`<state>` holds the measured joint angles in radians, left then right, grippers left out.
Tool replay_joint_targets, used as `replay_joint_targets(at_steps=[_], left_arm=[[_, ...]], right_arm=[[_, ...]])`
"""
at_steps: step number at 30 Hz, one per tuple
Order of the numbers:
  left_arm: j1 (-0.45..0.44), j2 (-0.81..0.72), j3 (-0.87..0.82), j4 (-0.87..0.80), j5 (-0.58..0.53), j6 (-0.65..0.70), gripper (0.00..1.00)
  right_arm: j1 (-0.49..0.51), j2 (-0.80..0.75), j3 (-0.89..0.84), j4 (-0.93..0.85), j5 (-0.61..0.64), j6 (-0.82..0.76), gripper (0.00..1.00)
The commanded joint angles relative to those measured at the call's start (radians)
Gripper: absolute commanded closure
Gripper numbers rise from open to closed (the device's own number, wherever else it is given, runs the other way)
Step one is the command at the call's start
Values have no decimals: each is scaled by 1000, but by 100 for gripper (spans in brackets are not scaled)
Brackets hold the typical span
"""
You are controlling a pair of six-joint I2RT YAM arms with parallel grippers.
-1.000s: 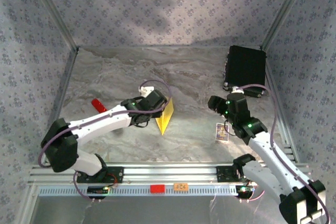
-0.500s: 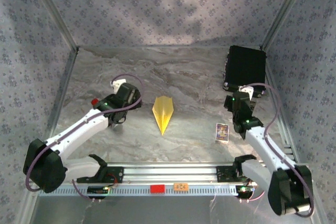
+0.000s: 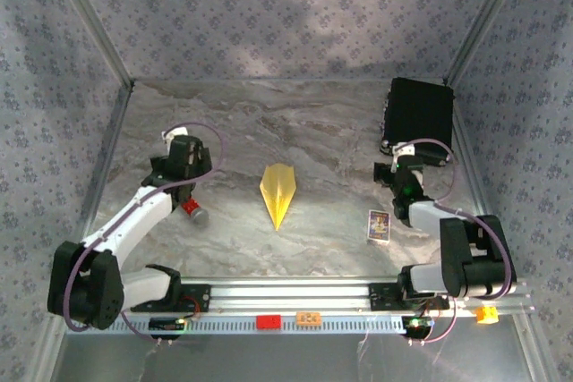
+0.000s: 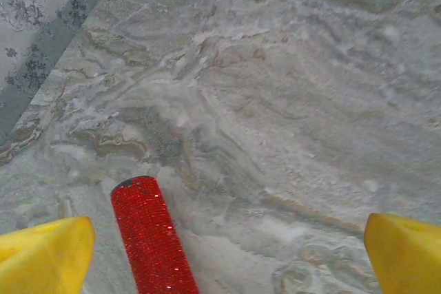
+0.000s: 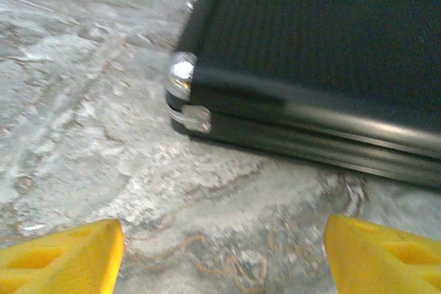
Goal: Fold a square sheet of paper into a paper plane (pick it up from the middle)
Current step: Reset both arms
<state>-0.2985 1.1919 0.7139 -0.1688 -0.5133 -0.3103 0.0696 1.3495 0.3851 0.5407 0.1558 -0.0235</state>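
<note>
Seen from above, with twelve o'clock at the far wall, the yellow paper plane [image 3: 278, 192] is lying flat at the centre of the marbled table [image 3: 322, 123], its nose pointing toward six o'clock and nothing touching it.

A second ago your left arm was bent over the plane, holding it up on edge. Now the left gripper [image 4: 224, 251] is hanging out toward nine o'clock, well apart from the plane, with its yellow fingertips [image 4: 45, 259] spread wide and nothing between them. Just beneath them the glittery grip of the red-handled tool [image 4: 153, 235] is lying on the table, off toward the left finger and apparently not touching it.

Your right arm has also been drawing back toward two o'clock. The right gripper [image 5: 224, 256] is standing with its fingers parted and empty, facing the corner of the black case [image 5: 331, 53]. That view is blurred, so the small silver fitting on the case may be a latch or a hinge. The small printed card [image 3: 379, 224] is resting at about four o'clock from the plane.

Judging by the slim dart shape and both arms pulling clear, the folding is looking finished and the plane released.
</note>
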Motion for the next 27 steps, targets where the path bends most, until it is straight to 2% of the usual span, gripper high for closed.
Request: replay_joint_targets(at_steps=[1,7,10,11,12,16,18,20,25,27], left_arm=[[48,-14,-39,148,33,95,0],[86,7,-77,241,71,138,0],[111,35,-98,314,115,168,0],[119,46,-110,355,152,184,0],[125,61,-121,401,175,201,0],[131,148,-146,552,238,280,0],[144,189,-103,494,295,284,1],[163,210,-103,503,357,285,2],[173,201,-226,687,390,289,1],[175,189,-240,696,389,284,2]], right_arm=[[-13,12,-64,252,-86,-95,21],[-46,177,-96,472,-129,-83,20],[-59,162,-30,318,-114,-58,17],[-63,179,-18,329,-54,-30,8],[-68,173,5,268,-21,7,2],[-82,173,0,287,-25,5,1],[-79,172,-2,287,-19,5,1],[-79,172,-2,286,-19,5,1],[-86,171,0,280,-35,8,1],[-86,171,0,280,-36,8,1]])
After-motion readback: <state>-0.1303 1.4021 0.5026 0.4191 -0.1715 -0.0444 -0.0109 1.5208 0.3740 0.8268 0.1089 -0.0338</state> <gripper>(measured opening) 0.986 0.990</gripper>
